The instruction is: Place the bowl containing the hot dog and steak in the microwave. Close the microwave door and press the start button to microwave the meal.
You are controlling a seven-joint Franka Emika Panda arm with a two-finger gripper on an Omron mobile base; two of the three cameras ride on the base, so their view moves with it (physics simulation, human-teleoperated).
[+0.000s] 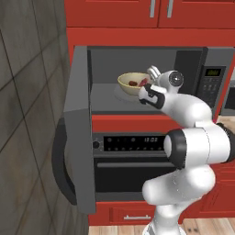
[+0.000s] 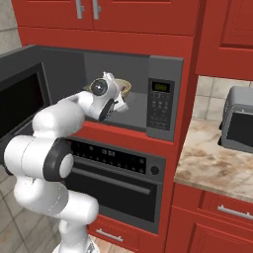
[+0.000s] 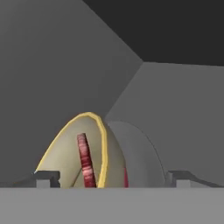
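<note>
Bowl [image 1: 133, 83] with hot dog [image 3: 86, 162] inside the open microwave [image 1: 151, 78], on its floor near the middle, fingers [image 3: 47, 178] spread wide on both sides of the bowl, door [image 1: 80, 133] swung open left

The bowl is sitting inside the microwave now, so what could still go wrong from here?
The open claw straddles the bowl, so pulling back carelessly might drag or tip it and spill the hot dog. The microwave door stands wide open beside the arm; swinging round to shut it could clip the arm.
</note>
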